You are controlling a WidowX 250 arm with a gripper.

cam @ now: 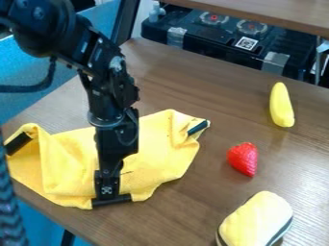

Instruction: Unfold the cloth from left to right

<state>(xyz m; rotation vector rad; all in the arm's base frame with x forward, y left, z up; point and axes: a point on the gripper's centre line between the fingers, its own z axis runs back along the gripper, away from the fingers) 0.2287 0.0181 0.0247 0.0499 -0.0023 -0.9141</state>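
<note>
The yellow cloth lies rumpled on the left part of the table, with raised folds along its left side. Black strips mark it at the left corner, the right corner and the near edge. My gripper hangs straight down over the cloth, low at its near edge, right at the black strip there. The arm covers a band down the middle of the cloth.
To the right of the cloth are a red strawberry and, farther back, a yellow banana. A pale yellow stuffed object with a dark stripe sits at the near right. The brown table's left edge runs close to the cloth.
</note>
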